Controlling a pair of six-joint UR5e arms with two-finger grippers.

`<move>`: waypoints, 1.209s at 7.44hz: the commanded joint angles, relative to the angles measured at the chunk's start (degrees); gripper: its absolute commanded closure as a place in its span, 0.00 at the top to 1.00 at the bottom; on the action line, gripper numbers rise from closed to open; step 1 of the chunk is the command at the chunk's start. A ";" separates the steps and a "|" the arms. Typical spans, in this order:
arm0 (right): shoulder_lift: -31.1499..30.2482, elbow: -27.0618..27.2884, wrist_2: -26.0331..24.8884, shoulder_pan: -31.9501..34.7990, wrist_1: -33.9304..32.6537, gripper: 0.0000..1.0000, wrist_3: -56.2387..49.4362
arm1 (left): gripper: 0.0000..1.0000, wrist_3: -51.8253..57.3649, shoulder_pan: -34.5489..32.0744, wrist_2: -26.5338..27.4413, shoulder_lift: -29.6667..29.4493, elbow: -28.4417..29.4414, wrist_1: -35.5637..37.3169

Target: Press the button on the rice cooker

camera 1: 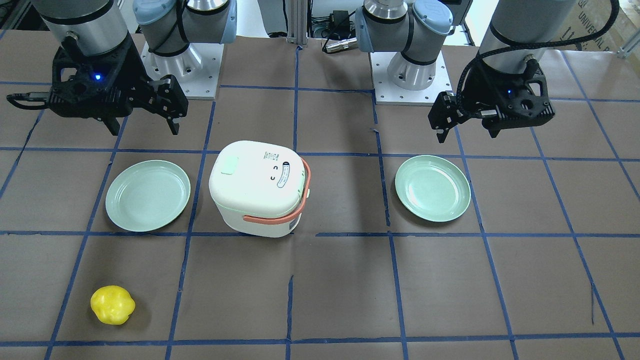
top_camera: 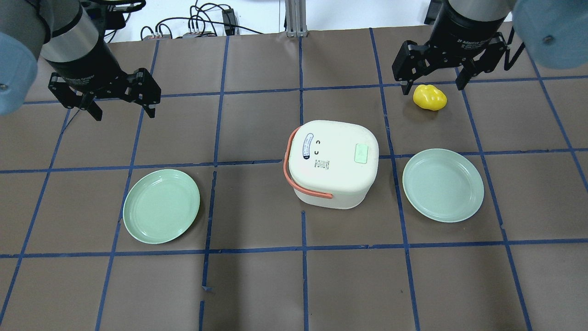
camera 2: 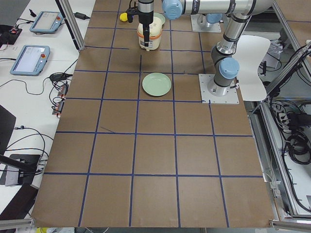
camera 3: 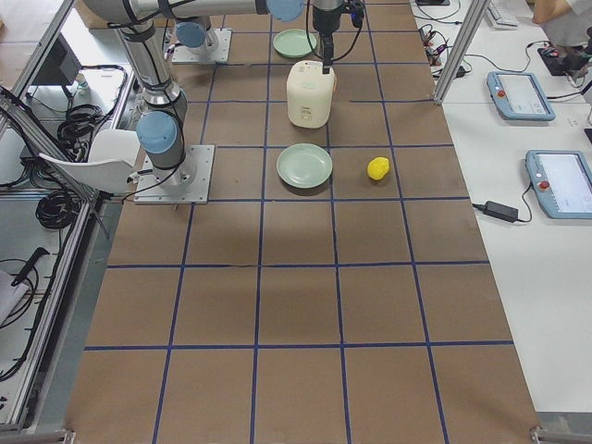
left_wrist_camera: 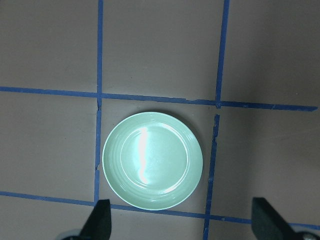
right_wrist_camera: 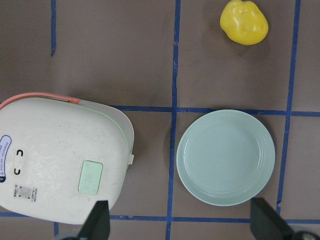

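Table (camera 1: 340,290) centre holds rice cooker (camera 1: 257,187), clear of right gripper (camera 1: 143,127).

On my brown-papered table (top_camera: 257,285) the left plate (top_camera: 161,206) and the right plate (top_camera: 443,185), both pale green, lay right way up and well apart from each other. A lumpy yellow fruit (top_camera: 429,97), perhaps a pepper, sat on my right side beyond the right plate. It lay clear of that plate, across a blue tape line (top_camera: 528,150) of the grid from it.
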 commanded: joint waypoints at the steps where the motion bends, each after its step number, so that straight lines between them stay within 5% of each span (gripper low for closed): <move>1: 0.01 0.07 0.01 0.00 0.00 1.00 0.00 | 1.00 0.00 -0.07 0.00 0.00 0.00 0.00; 3: 0.10 0.51 0.19 -0.09 -0.52 0.99 -0.17 | 1.00 0.00 0.02 0.00 0.00 0.00 0.00; 5: -0.07 0.69 0.45 0.00 0.00 0.61 -0.17 | 1.00 0.00 0.02 0.00 0.00 0.00 0.00; 6: -0.08 0.86 4.46 0.00 1.04 0.42 0.00 | 1.00 0.00 0.02 0.00 0.00 0.00 0.00; 8: -0.25 0.95 5.90 0.09 1.32 0.17 1.92 | 1.00 0.00 0.02 0.00 0.00 0.00 0.00; 9: -0.25 1.13 5.90 0.09 2.01 0.14 2.28 | 1.00 0.00 0.02 0.00 0.00 0.00 0.00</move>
